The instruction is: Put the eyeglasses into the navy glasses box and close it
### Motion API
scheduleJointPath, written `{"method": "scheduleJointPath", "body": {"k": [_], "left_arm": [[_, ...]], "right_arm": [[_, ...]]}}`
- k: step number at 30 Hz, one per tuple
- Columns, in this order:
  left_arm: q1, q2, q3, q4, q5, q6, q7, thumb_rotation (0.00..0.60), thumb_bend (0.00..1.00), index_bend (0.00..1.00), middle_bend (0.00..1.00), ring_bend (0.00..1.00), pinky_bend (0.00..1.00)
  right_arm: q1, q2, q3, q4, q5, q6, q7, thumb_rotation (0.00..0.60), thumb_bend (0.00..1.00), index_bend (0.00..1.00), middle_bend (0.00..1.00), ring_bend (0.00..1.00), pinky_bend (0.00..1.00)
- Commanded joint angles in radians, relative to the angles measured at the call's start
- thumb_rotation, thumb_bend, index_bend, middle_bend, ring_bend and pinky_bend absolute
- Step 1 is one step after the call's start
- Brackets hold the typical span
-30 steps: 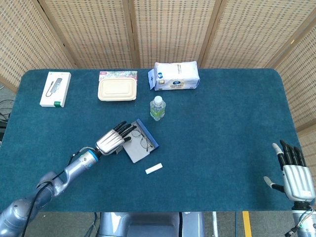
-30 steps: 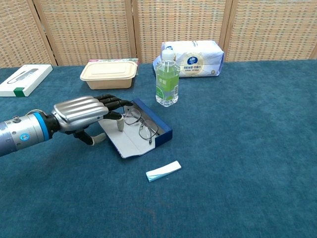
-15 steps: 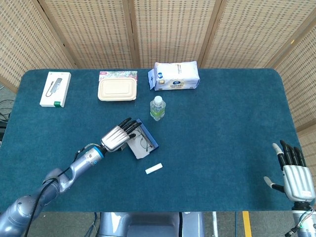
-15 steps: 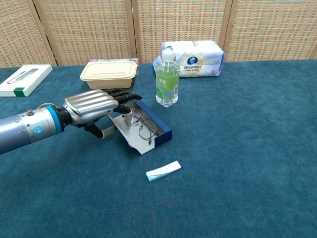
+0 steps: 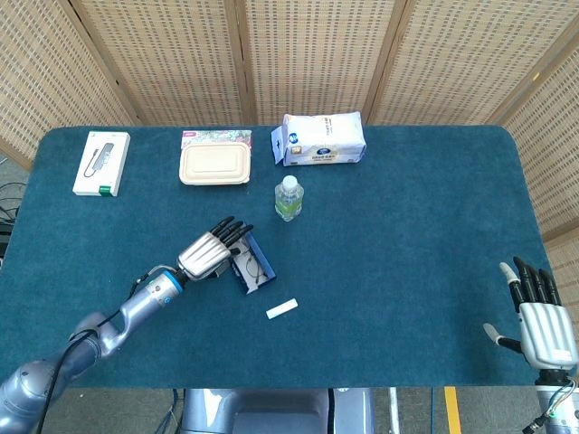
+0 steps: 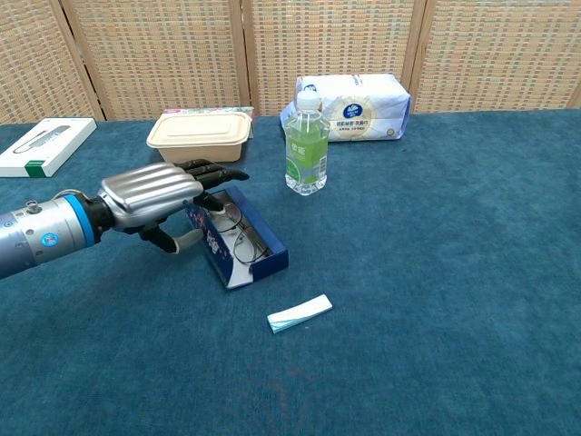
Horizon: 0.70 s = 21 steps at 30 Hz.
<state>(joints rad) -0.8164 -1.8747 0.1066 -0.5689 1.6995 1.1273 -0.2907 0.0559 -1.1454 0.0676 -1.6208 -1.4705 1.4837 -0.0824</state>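
I see the teal table (image 5: 407,208) filling both views, with my left arm (image 6: 41,238) reaching in low from the near left edge. At the far side sit a white tissue pack (image 5: 323,138), a beige lunch container (image 5: 214,165) and a flat white box (image 5: 101,163), and a green water bottle (image 6: 307,143) stands upright just beyond the work area. My left hand (image 6: 154,193) lies palm down, its index finger bent down toward the thumb and the other fingers (image 6: 213,169) stretched out, reaching over the raised lid at the left side of the navy glasses box (image 6: 243,243); whether they press the lid I cannot tell. The box sits near the table's middle, lid tilted up partway, and the eyeglasses (image 6: 238,241) lie inside it, just under and to the right of the fingertips, apart from them. A small white slip (image 6: 300,313) lies on the cloth near the box's front corner. My right hand (image 5: 539,318) hovers at the near right edge, fingers extended and apart, holding nothing.
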Motion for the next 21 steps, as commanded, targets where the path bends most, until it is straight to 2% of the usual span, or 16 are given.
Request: {"method": "scheduleJointPath", "body": {"k": [1,12,16,21], "left_arm": [[0.021,0.036,0.012,-0.032,0.006,0.024,0.002,0.6,0.53,0.77,0.0,0.0,0.0],[0.099,0.222,0.082,-0.188,0.054,0.117,0.045,0.6,0.54,0.8,0.0,0.0,0.0],[0.11,0.274,0.084,-0.239,0.06,0.133,0.066,0.6,0.54,0.8,0.0,0.0,0.0],[0.107,0.295,0.078,-0.272,0.057,0.117,0.082,0.6,0.54,0.8,0.0,0.0,0.0]], "right_arm": [[0.0,0.0,0.0,-0.001,0.0,0.001,-0.001,0.6,0.21,0.01,0.0,0.0,0.0],[-0.001,-0.001,0.0,-0.003,0.001,0.001,-0.008,0.6,0.21,0.01,0.0,0.0,0.0],[0.001,-0.002,0.001,-0.005,0.001,-0.001,-0.012,0.6,0.21,0.01,0.0,0.0,0.0],[0.002,-0.002,0.001,-0.006,0.002,-0.002,-0.014,0.6,0.21,0.01,0.0,0.0,0.0]]}}
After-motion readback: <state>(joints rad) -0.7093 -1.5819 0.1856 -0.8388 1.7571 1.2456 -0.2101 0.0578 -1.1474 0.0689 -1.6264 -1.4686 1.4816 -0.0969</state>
